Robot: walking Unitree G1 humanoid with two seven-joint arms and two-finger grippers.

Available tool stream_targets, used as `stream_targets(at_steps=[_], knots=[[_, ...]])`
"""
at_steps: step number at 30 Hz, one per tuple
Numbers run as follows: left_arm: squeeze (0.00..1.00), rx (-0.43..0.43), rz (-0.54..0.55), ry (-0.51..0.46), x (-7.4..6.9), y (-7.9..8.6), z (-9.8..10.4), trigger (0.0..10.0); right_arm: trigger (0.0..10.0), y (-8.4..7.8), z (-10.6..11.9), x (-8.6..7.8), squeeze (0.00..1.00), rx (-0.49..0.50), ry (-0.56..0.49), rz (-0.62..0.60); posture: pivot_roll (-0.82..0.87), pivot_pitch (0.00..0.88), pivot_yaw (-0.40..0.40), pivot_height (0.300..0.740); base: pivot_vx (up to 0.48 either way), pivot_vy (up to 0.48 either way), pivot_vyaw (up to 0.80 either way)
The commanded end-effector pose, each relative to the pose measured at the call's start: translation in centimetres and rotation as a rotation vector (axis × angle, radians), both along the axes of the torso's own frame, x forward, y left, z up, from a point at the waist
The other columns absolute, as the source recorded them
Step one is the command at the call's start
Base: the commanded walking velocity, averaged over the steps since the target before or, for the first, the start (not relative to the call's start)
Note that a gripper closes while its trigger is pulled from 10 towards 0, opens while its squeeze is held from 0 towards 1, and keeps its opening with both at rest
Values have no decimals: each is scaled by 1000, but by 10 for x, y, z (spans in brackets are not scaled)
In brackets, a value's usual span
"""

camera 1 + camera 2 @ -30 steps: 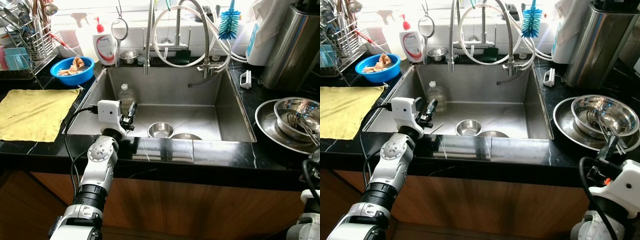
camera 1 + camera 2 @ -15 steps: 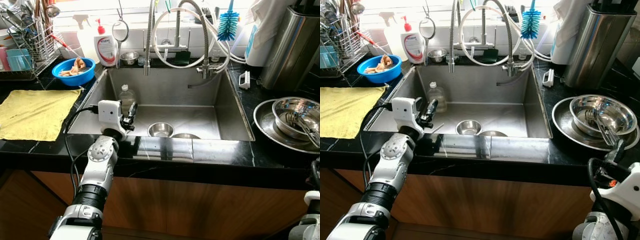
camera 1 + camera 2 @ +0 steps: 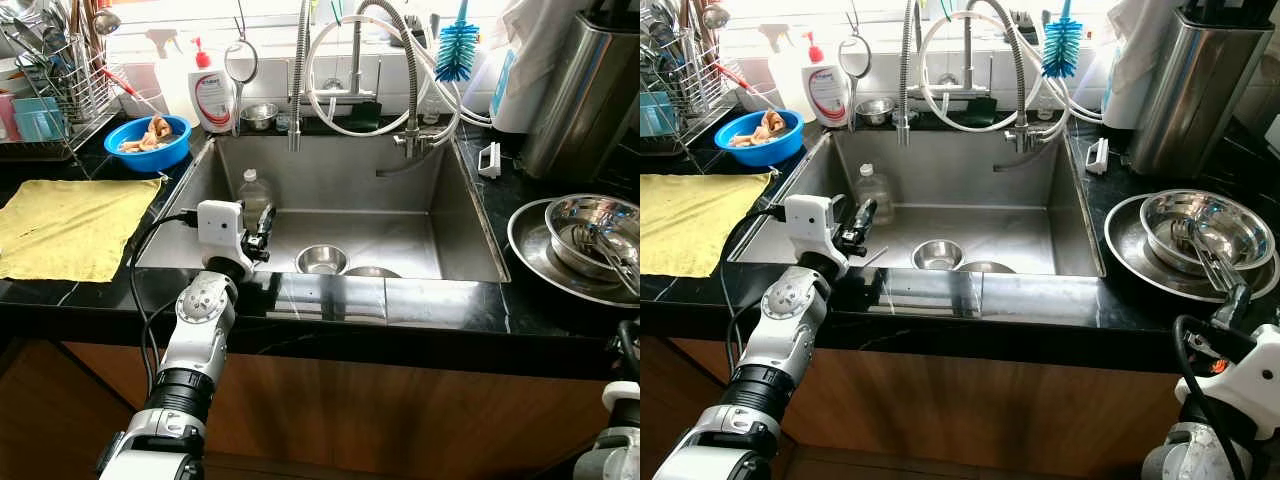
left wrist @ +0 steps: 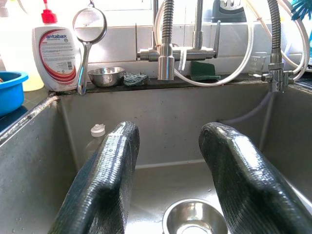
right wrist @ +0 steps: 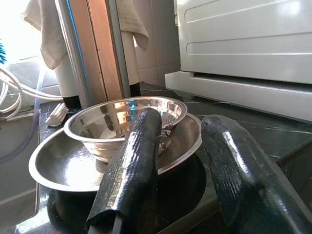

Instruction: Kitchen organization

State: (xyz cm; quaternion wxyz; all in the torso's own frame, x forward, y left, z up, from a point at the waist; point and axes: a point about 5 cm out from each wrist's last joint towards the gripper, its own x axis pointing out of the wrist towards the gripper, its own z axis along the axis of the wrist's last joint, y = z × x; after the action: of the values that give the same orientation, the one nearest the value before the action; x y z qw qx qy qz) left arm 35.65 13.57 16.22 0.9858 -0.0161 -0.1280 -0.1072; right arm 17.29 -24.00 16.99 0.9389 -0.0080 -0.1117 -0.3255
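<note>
Two grippers: both mine, both spread wide, holding nothing.
Left gripper (image 4: pixel 165 180): over the sink's (image 3: pixel 455 215) near edge.
Small bowl (image 3: pixel 322 260): in the sink, just past my left fingers.
Bottle (image 3: pixel 254 195): near it, too.
Right gripper (image 5: pixel 180 175): low by the counter edge.
Steel bowl (image 5: pixel 126 122): on a plate (image 5: pixel 58 168), just ahead.

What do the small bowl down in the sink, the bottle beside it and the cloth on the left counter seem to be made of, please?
The small bowl looks like polished stainless steel: it is silvery with mirror-like reflections. The bottle appears to be clear plastic, see-through with a pale screw cap, though glass cannot be ruled out. The yellow cloth seems a soft matte fabric, perhaps microfibre, lying flat with slight wrinkles.
</note>
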Motion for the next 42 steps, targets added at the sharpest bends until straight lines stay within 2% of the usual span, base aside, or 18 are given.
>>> stream_targets(at_steps=[1,2,3,21,33,35,42], knots=[[0,17,7,-23,1,3,6,10000,5020,1,-4,2,0,21,19,6,-110,4,70,740,0,0,0],[0,17,7,-23,1,3,6,10000,5020,1,-4,2,0,21,19,6,-110,4,70,740,0,0,0],[0,18,7,-24,1,3,6,10000,0,1,-4,2,0,20,18,9,-110,4,70,740,0,0,0],[0,23,15,-20,1,4,6,10000,0,-1,1,6,0,11,3,23,-108,2,68,740,0,0,0],[0,24,22,-21,1,5,6,10000,0,-1,13,13,0,-12,-40,40,-108,1,65,740,0,0,0],[0,24,24,-21,2,5,7,10000,10000,0,19,15,0,-27,-59,53,-108,0,64,740,0,0,0],[0,25,30,-22,2,7,7,10000,10000,6,36,20,0,-75,-119,97,-106,0,62,740,0,0,0]])
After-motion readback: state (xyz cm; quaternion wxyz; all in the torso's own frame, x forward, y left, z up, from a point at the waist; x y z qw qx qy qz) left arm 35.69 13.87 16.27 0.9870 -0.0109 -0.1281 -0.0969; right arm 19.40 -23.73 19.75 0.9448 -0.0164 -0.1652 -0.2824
